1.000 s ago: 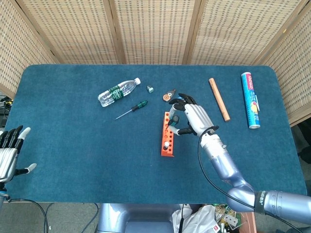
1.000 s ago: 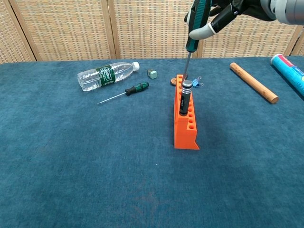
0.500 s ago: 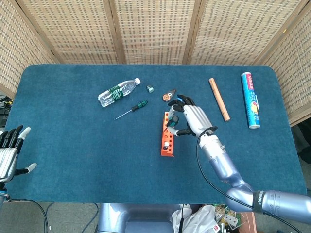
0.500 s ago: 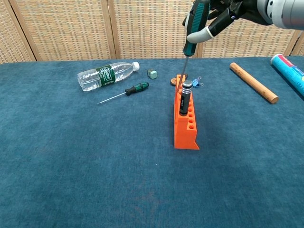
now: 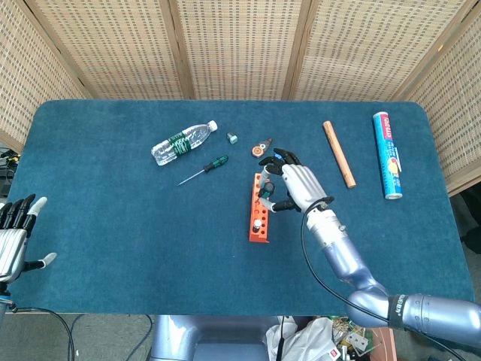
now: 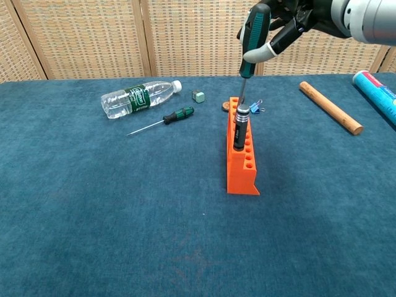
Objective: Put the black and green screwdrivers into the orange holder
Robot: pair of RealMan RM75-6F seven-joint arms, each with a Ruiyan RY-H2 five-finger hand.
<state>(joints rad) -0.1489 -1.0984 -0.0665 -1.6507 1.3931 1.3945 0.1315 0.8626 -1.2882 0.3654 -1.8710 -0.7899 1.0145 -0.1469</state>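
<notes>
Chest view shows the right hand (image 6: 291, 21) pinching a black and green screwdriver (image 6: 253, 37) by its handle, upright, its thin shaft reaching down toward the far end of the orange holder (image 6: 242, 164) on the bench (image 6: 93, 216). Whether the tip has entered a hole or only hovers at the rim cannot be told, since the shaft passes just behind a dark-handled screwdriver (image 6: 240, 130) that already stands in the holder. A second black and green screwdriver (image 6: 164, 119) lies flat on the bench at about ten o'clock from the holder, well apart from it, just near a water bottle (image 6: 136, 97). The step in hand looks like seating the held tool; the next move likely calls for lining the shaft up over a free hole, lowering it straight down, then letting go without nudging the neighbouring tool. After that the lying screwdriver remains to be fetched. Head view shows what the chest view cuts off: the right hand (image 5: 291, 183) from above, at three o'clock of the holder (image 5: 258, 214), and the left hand (image 5: 15, 233) with its fingers spread, holding nothing, at the near left edge of the bench. Chest view alone gives the tool's height and tilt. A wooden rod (image 5: 339, 153) and a blue tube (image 5: 387, 154) lie well off at two o'clock.
</notes>
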